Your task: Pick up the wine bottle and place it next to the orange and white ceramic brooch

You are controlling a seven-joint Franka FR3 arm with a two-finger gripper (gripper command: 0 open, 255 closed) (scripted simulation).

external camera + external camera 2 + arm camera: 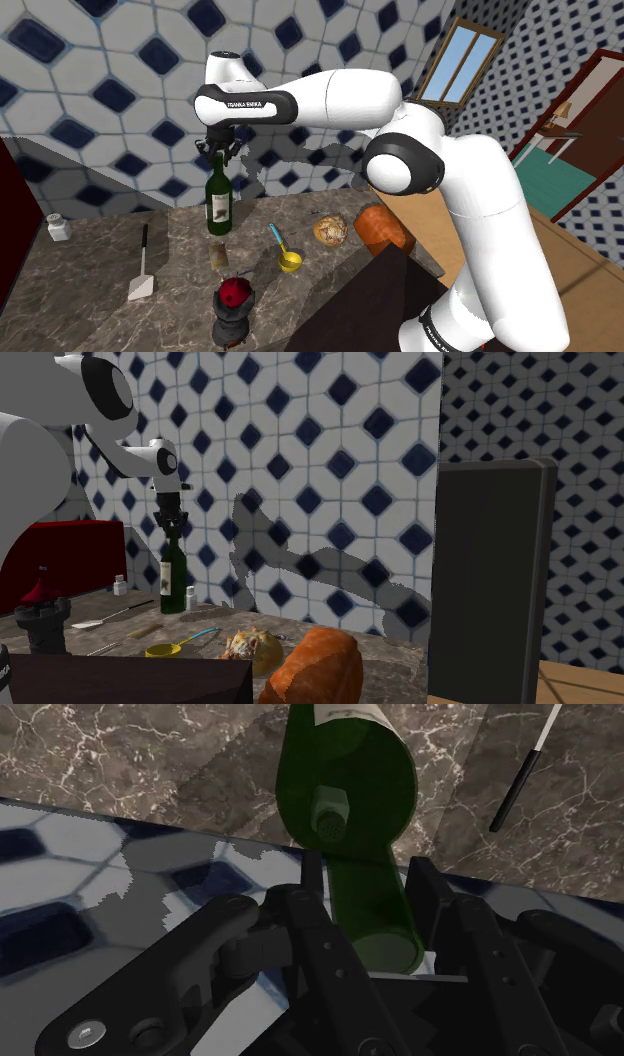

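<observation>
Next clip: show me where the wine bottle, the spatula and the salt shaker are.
wine bottle (220, 208), shoulder view, on its pale label.
spatula (141, 288), shoulder view, on its flat blade.
salt shaker (58, 229), shoulder view, on its white body.

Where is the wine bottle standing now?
In the shoulder view the bottle stands on the counter by the wall, right of the spatula, its neck in the gripper.

The wine bottle is glossy green glass, the counter veined marble.
</observation>
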